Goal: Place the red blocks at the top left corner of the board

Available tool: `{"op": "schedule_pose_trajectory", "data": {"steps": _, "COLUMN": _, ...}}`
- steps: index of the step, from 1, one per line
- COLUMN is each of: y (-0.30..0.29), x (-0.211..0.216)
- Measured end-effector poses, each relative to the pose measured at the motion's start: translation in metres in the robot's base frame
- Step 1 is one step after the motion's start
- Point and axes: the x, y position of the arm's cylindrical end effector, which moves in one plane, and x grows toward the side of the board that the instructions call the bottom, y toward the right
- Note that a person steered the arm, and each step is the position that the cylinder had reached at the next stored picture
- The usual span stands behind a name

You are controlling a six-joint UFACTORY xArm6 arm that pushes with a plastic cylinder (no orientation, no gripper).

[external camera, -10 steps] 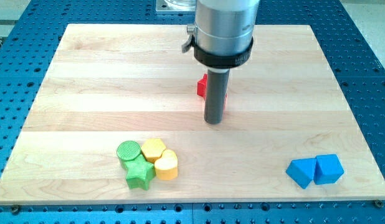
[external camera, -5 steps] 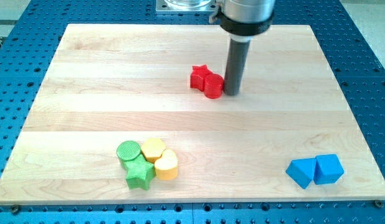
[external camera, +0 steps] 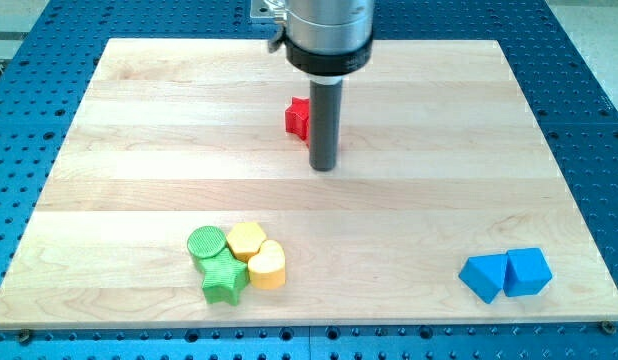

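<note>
A red block (external camera: pixel 297 117) shows just left of the dark rod, near the board's upper middle; only its left part is visible, so its shape is unclear. The second red block is hidden behind the rod. My tip (external camera: pixel 323 167) rests on the board just below and right of the visible red block, touching or very close to it. The board's top left corner (external camera: pixel 114 45) lies far to the view's left.
A green cylinder (external camera: pixel 205 242), green star (external camera: pixel 223 281), yellow block (external camera: pixel 247 239) and yellow heart (external camera: pixel 268 266) cluster at the bottom left. Two blue blocks (external camera: pixel 483 277) (external camera: pixel 528 271) sit at the bottom right.
The rod moved left and slightly down from the red blocks' right side. The red blocks shifted left and a little up; one is now hidden behind the rod.
</note>
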Motion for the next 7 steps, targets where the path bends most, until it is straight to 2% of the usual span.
{"op": "schedule_pose_trajectory", "data": {"steps": 1, "y": 0.009, "x": -0.001}}
{"op": "schedule_pose_trajectory", "data": {"steps": 3, "y": -0.012, "x": -0.083}}
{"op": "schedule_pose_trajectory", "data": {"steps": 5, "y": -0.121, "x": -0.149}}
{"op": "schedule_pose_trajectory", "data": {"steps": 6, "y": -0.178, "x": -0.150}}
{"op": "schedule_pose_trajectory", "data": {"steps": 7, "y": -0.190, "x": -0.181}}
